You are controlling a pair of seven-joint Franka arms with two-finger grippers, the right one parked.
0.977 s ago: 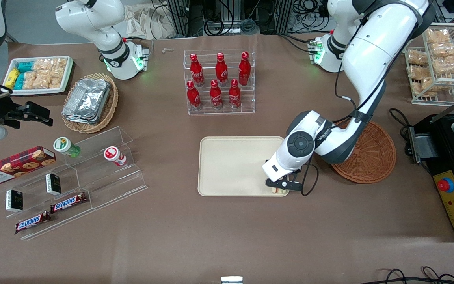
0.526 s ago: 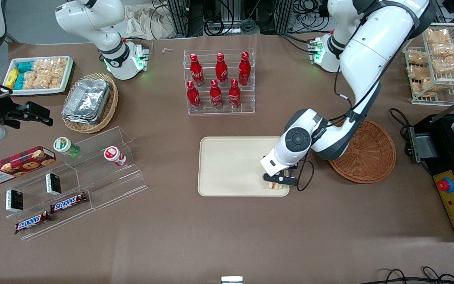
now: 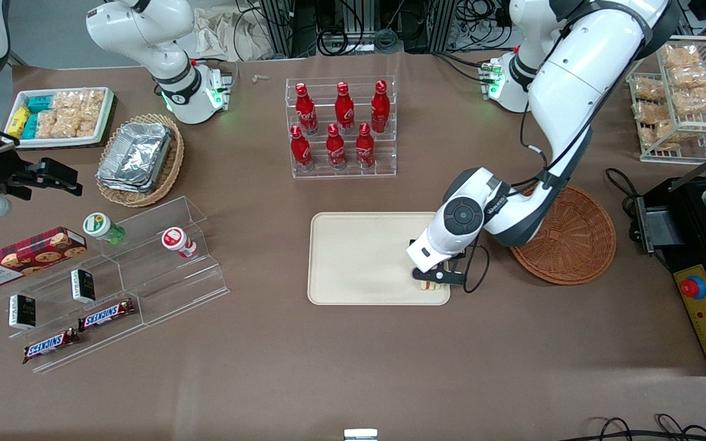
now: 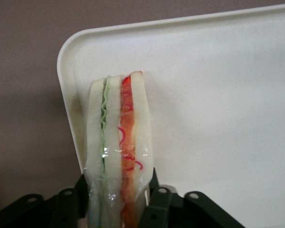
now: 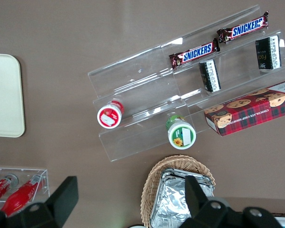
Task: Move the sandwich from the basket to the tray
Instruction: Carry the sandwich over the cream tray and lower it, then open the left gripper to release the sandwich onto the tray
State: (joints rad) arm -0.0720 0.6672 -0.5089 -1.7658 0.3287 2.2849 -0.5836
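Flat cream-beige rect. tray [image 3: 359, 257], rounded corners, low rim, faintly speckled surface: holds one item, at the corner nearest front camera toward working arm's end

Triangular sandwich wedge [image 4: 118, 147], pale white bread w/ green frilly layer + red-orange filling, glossy clear wrap: stands on edge over that tray corner, just inside rim; whether it touches the tray surface can't be told. Front view shows only a sliver of it under the wrist

Black two-finger gripper [image 3: 434, 278] on white left arm: fingers [image 4: 154, 204] clamped on sandwich, one each side of the bread faces, low over tray corner

Round shallow reddish-brown woven wicker basket [image 3: 573, 242]: near tray, toward working arm's end; visible part holds nothing, arm's elbow covers part of its rim

Clear acrylic tiered rack [image 3: 342, 128]: six red bottles, two rows; farther from front camera than tray

Lighter tan oval wicker basket [image 3: 132, 199]: stacked crinkled foil trays

White tray [image 3: 59, 116] toward parked arm's end: snack packets

Clear acrylic stepped shelf [image 3: 120, 282]: two Snickers bars, small dark boxes, red-lid + green-lid cups, tartan cookie box

White wire rack [image 3: 687, 98] at working arm's end: bagged snacks

Brown matte tabletop [image 3: 341, 367] under all
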